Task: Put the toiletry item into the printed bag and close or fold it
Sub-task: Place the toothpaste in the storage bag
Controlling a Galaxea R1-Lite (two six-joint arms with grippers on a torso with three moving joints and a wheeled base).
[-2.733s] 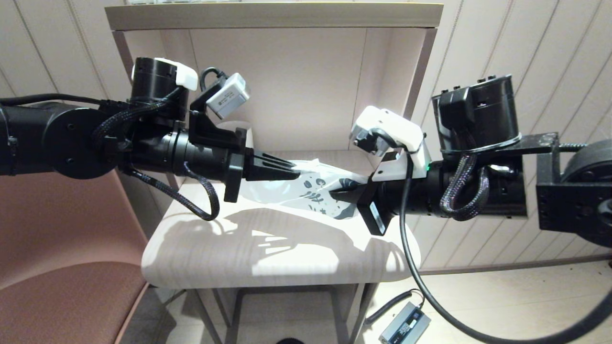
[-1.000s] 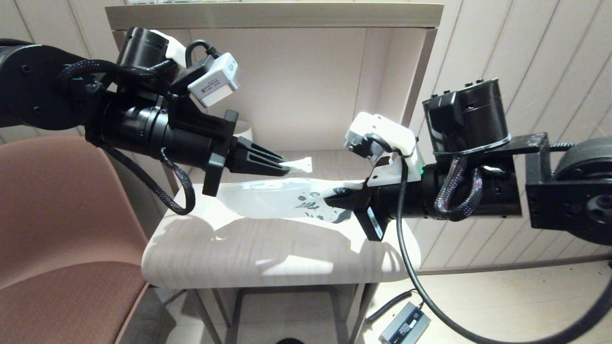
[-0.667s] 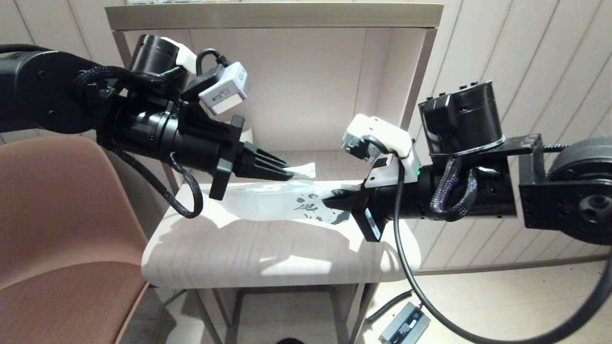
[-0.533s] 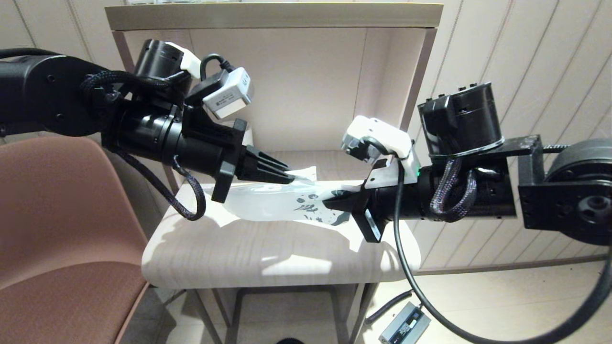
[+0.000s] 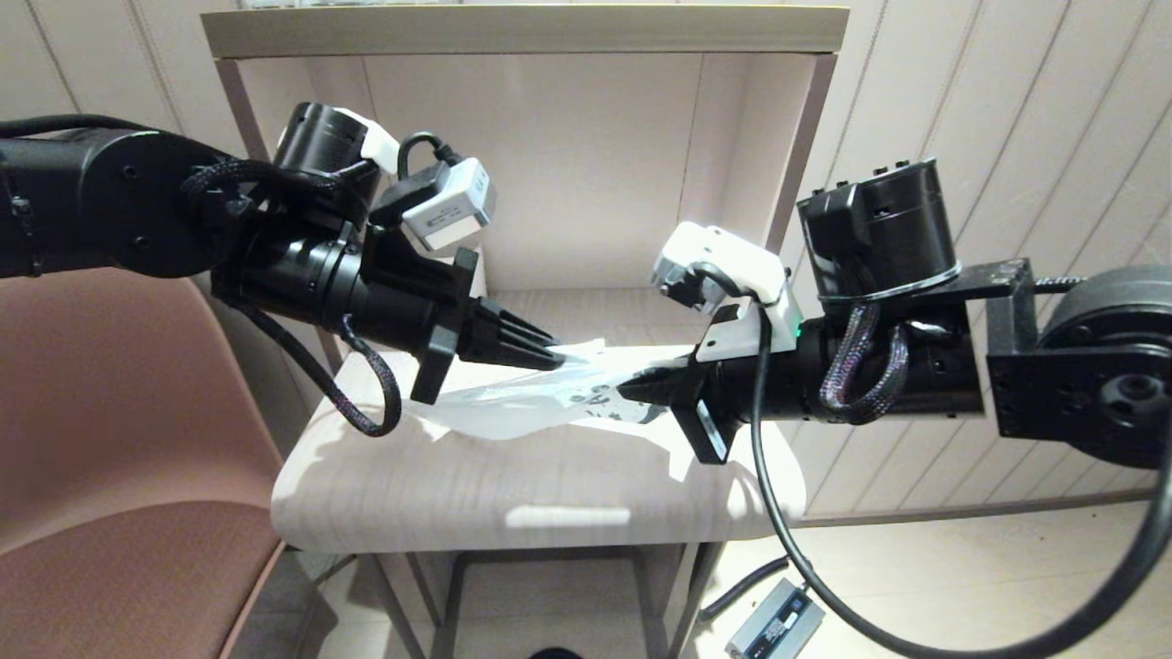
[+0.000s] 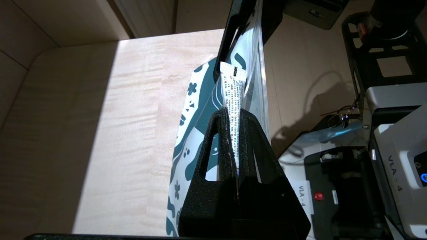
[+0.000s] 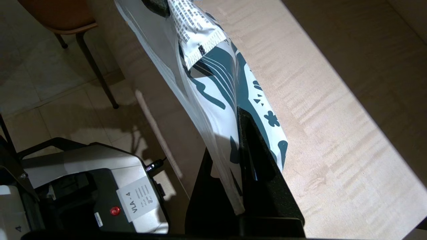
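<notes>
The printed bag (image 5: pixel 513 410) hangs crumpled just above the wooden shelf board (image 5: pixel 513 485). My right gripper (image 5: pixel 630 392) is shut on its leaf-printed end (image 7: pixel 217 90), with one wall of the bag pinched between the jaws (image 7: pixel 240 115). My left gripper (image 5: pixel 554 360) is shut on the toiletry item (image 5: pixel 584 351), a slim white sachet with small print (image 6: pixel 233 90). The sachet's free end (image 7: pixel 196 36) lies against the bag's printed wall (image 6: pixel 196 96) at its mouth. Whether it is between the bag's walls I cannot tell. The two grippers point at each other, tips close together.
A top shelf board (image 5: pixel 522 27) and a slanted upright (image 5: pixel 806 137) close in the space above and to the right. A brown chair (image 5: pixel 110 458) stands at the left. On the floor below lies a grey box (image 5: pixel 774 622) with a cable.
My left gripper has come slightly down and to the right with the sachet, at the bag's mouth. The bag has crumpled and tilted. The right gripper has edged slightly left.
</notes>
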